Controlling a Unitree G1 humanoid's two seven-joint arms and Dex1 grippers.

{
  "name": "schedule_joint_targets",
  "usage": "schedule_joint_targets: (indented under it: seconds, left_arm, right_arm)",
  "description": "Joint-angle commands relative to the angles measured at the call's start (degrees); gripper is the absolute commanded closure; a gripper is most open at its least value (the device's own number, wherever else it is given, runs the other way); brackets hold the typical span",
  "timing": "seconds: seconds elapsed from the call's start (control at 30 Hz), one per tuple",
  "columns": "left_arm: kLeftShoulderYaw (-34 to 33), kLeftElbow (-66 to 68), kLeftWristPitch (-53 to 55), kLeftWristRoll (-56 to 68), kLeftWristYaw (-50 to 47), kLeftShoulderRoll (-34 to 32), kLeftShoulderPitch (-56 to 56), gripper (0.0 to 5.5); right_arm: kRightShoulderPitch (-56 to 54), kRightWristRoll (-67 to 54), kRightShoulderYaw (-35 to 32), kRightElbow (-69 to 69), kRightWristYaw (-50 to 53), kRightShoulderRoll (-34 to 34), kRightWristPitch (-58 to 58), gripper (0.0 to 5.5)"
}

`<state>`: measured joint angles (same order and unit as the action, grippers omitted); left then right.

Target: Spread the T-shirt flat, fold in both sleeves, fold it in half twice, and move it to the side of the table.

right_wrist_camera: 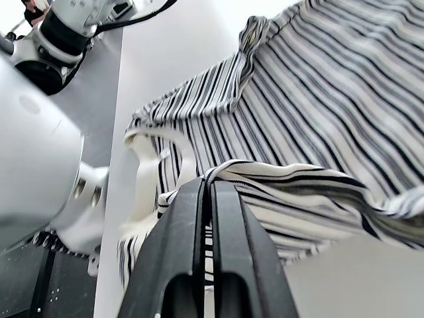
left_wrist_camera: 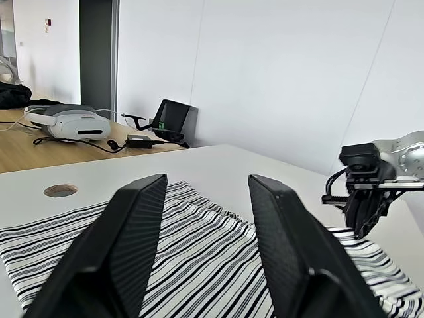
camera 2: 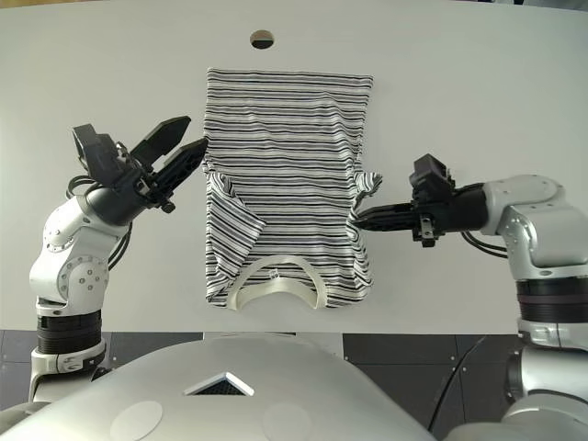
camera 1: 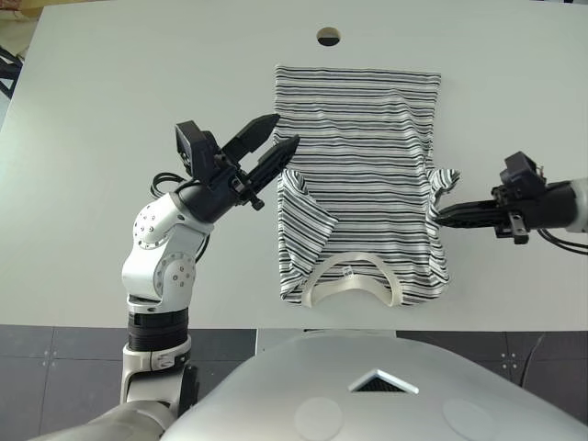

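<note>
A black-and-white striped T-shirt [camera 1: 367, 175] lies on the white table [camera 1: 138, 101], collar [camera 1: 354, 276] toward me. Its left sleeve [camera 1: 308, 216] is folded in over the body. My left gripper [camera 1: 276, 142] hovers open above the shirt's left edge, nothing between its fingers [left_wrist_camera: 139, 225]. My right gripper [camera 1: 443, 217] is shut on the right sleeve's hem [right_wrist_camera: 265, 173] at the shirt's right edge, with the cloth bunched and lifted there. In the left wrist view the right gripper [left_wrist_camera: 361, 218] shows across the striped cloth [left_wrist_camera: 199, 265].
A round cable hole [camera 1: 328, 37] sits in the table just beyond the shirt's far hem. Bare tabletop lies wide on the left [camera 1: 92, 184] and narrower on the right [camera 1: 514, 110]. The table's near edge runs just below the collar.
</note>
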<state>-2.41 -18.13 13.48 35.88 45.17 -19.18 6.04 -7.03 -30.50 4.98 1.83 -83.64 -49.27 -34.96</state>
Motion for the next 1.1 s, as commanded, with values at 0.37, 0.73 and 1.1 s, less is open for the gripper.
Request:
schedule_joint_targets:
  seconds: [0.37, 0.73, 1.1]
  left_arm:
    - [-0.4, -1.6, 1.4, 1.2, -0.9, -0.6, 0.3, 3.20]
    - [0.4, -0.4, -16.2, -17.4, 1.9, -8.2, 9.0, 3.20]
    - [-0.7, 17.0, -72.2, -62.9, -0.6, -30.9, 23.6, 1.67]
  right_arm:
    - [-2.8, 2.3, 5.2, -4.0, 5.7, 8.8, 1.2, 5.05]
    - [8.9, 5.0, -3.7, -2.2, 2.3, 5.3, 22.6, 4.89]
    - [19.1, 21.3, -5.7, -13.2, -0.6, -0.9, 69.7, 3.63]
